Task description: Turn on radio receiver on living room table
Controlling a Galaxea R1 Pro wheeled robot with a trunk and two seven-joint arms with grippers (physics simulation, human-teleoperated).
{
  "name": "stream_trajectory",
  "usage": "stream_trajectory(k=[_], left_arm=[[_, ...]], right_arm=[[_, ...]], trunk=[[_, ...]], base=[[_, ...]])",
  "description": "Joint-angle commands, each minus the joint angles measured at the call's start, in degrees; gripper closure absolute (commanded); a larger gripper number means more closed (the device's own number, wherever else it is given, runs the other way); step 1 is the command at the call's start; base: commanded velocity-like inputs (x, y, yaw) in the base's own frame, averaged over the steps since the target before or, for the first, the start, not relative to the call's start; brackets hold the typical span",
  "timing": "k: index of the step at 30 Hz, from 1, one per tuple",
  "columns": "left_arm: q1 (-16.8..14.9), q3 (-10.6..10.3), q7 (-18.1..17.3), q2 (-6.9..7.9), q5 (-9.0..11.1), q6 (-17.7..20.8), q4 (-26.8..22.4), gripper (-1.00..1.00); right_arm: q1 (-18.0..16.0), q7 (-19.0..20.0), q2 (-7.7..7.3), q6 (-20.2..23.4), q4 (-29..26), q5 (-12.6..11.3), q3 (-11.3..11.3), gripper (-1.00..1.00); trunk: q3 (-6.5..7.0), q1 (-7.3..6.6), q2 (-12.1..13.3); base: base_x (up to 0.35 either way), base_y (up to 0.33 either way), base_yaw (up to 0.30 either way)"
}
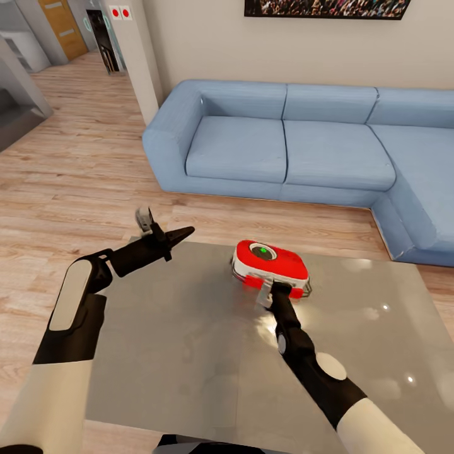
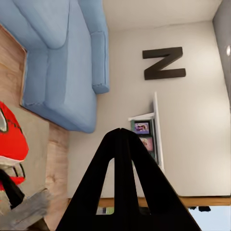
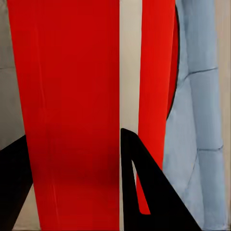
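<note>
Red radio receiver [image 1: 271, 265] held up off the glossy grey tabletop [image 1: 189, 353] in the right gripper, green-lit dial facing up.

White stripe along its near edge, thin wire handle poking out at its right end. The right gripper [image 1: 272, 291] sits right up against that near edge, and the right wrist view shows its jaws open, astride the radio's red body. Left gripper [image 1: 180, 235] hangs over the tabletop's far left corner, jaws closed, empty. Blue sofa [image 1: 284, 145] behind.
</note>
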Motion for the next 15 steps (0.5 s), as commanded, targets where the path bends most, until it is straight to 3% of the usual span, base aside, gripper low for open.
stream_trajectory(k=[1,4,6,7,10,14,15], left_arm=[[0.0,0.0,0.1,0.28,-0.1,0.0,0.4,1.0],[0.0,-0.1,0.9,0.99,-0.2,-0.1,0.8,1.0],[0.0,-0.1,2.4,1.22,-0.2,0.0,0.9,1.0],[0.0,0.0,4.2,1.34,-0.2,0.0,1.0,1.0],[0.0,0.0,6.2,1.47,-0.2,0.1,1.1,1.0],[0.0,0.0,6.9,1.48,-0.2,0.1,2.0,1.0],[0.0,0.0,7.0,1.47,-0.3,0.1,2.6,1.0]], right_arm=[[-2.1,8.3,-0.04,2.8,-4.3,0.0,-2.8,1.0],[-6.3,24.6,-0.89,12.9,-13.4,-1.5,-5.6,1.0],[-8.3,30.0,-2.16,16.8,-16.1,-3.4,-6.0,1.0],[-10.8,34.2,-3.76,20.2,-17.8,-5.6,-6.2,1.0],[-16.4,42.0,-7.16,27.2,-19.0,-12.0,-6.4,1.0],[-20.8,52.5,-11.5,38.6,-18.6,-18.8,-6.3,1.0],[-22.1,58.0,-12.85,42.4,-18.3,-20.1,-6.3,1.0]], trunk=[[0.0,-0.01,0.0],[0.0,-0.01,0.0],[0.0,-0.01,0.0],[0.0,-0.01,0.0],[0.0,-0.01,0.0],[0.0,-0.01,0.0],[0.0,-0.01,0.0]], base=[[0.0,0.0,0.0],[0.0,0.0,0.0],[0.0,0.0,0.0],[0.0,0.0,0.0],[0.0,0.0,0.0],[0.0,0.0,0.0],[0.0,0.0,0.0]])
